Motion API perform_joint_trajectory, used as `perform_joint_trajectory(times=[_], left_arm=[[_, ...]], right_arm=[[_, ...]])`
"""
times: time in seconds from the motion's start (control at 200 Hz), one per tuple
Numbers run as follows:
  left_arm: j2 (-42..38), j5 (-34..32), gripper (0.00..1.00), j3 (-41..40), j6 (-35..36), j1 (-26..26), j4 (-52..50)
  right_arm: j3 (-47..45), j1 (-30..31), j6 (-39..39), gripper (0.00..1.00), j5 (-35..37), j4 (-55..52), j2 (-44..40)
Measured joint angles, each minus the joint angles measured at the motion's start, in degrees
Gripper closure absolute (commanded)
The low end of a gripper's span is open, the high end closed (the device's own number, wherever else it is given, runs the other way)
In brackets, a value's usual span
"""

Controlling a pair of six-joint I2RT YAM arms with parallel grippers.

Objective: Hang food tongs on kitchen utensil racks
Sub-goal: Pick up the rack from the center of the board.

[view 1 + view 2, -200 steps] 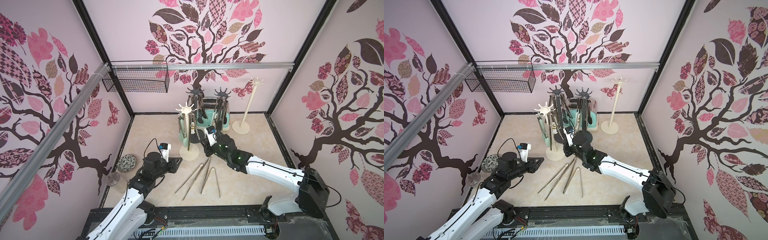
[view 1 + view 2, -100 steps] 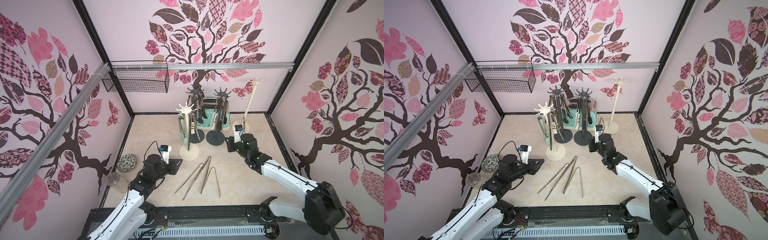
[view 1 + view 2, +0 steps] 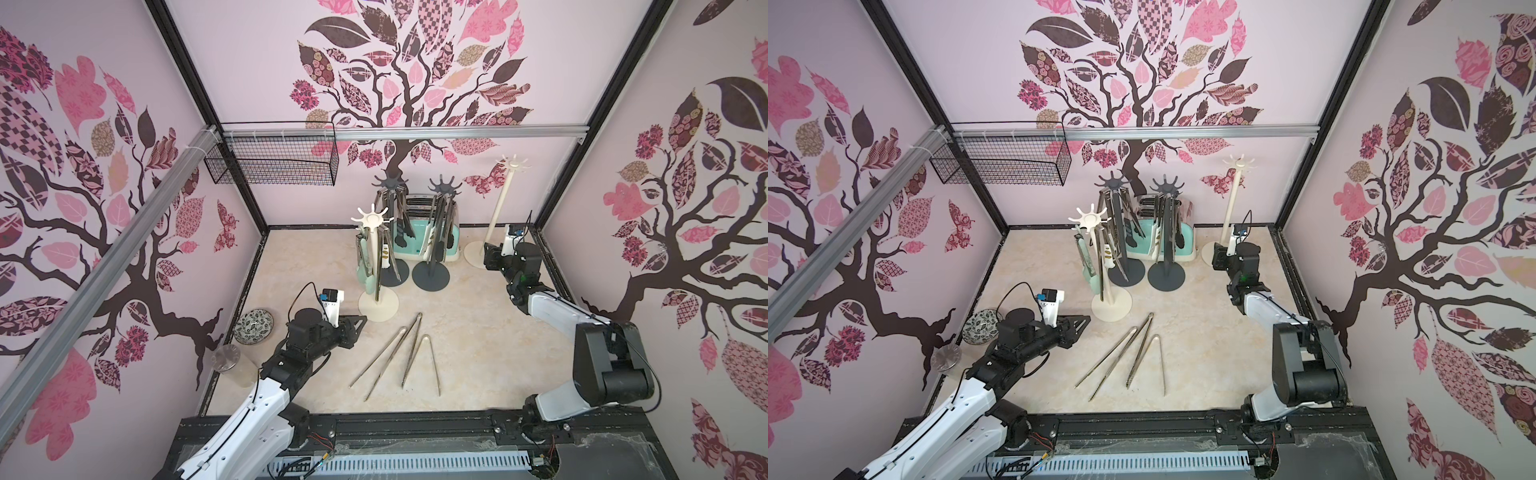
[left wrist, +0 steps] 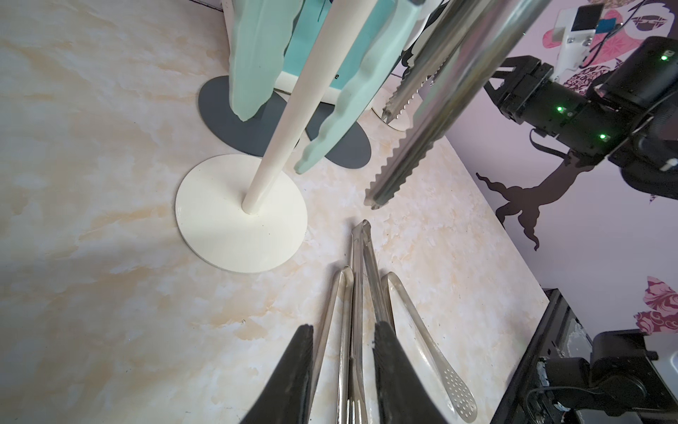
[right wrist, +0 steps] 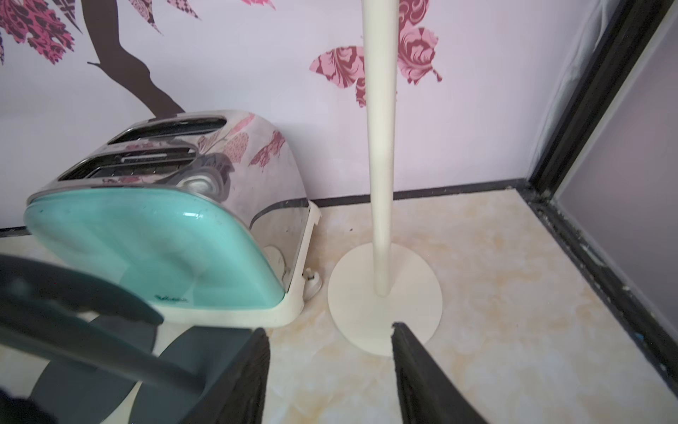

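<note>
- Both top views: my left gripper (image 3: pixel 360 321) hangs low over the floor, just left of three loose tongs (image 3: pixel 417 321) and apart from them. Its jaws are partly open and hold nothing.
- Both top views: my right gripper (image 3: pixel 487 255) sits far back on the right, near the round base of the back cream rack (image 3: pixel 498 208). I cannot tell its gap from up here.
- The loose tongs lie flat mid-floor, bare steel. Their hinge ends point toward the front cream rack (image 3: pixel 376 270) and their tips fan toward the front edge.
- The front cream rack carries mint-tipped tongs (image 3: pixel 365 274) and a steel pair.
- The dark grey racks (image 3: pixel 432 277), two of them, stand behind it with black-tipped tongs hanging. A toaster (image 3: pixel 409 245) stands behind those.
- A wire basket (image 3: pixel 274 164) hangs on the back-left rail, and a patterned dish (image 3: pixel 253 326) sits by the left wall.
- Left wrist: my left gripper (image 4: pixel 344 326) shows a modest gap with nothing clamped. The loose tongs (image 4: pixel 357 286) lie on the floor ahead, in line with that gap.
- Left wrist: beyond them the front cream rack (image 4: pixel 238 220) stands upright. Mint tips and a toothed steel pair (image 4: pixel 403 158) dangle clear of the floor.
- Right wrist: my right gripper (image 5: pixel 329 328) stands wide, with nothing between the pads.
- Right wrist: the back cream rack (image 5: pixel 381 147) rises straight ahead, its base in line with the gap and the toaster (image 5: pixel 165 238) just beside it.
- Right wrist: a dark tong tip (image 5: pixel 73 304) crosses close by, too blurred to place.
</note>
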Motion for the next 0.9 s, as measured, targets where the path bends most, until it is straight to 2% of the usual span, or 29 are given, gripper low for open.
perform_joint_trajectory(times=[0.165,0.425,0.9], left_arm=[[-0.44,-0.04,0.68,-0.57,0.57,0.00,1.16],[-0.66,-1.03,0.69,-0.96,1.44,-0.02,1.66],[3.04,-2.19,0.69,-0.96,2.49,-0.09,2.58]], right_arm=[[7.04,-1.27,-3.85,0.42,-0.04,7.67,8.33],[14.73,-2.54,-6.67,0.42,-0.90,15.15,16.55],[26.34,-4.28,-4.92,0.43,-4.42,17.31,27.67]])
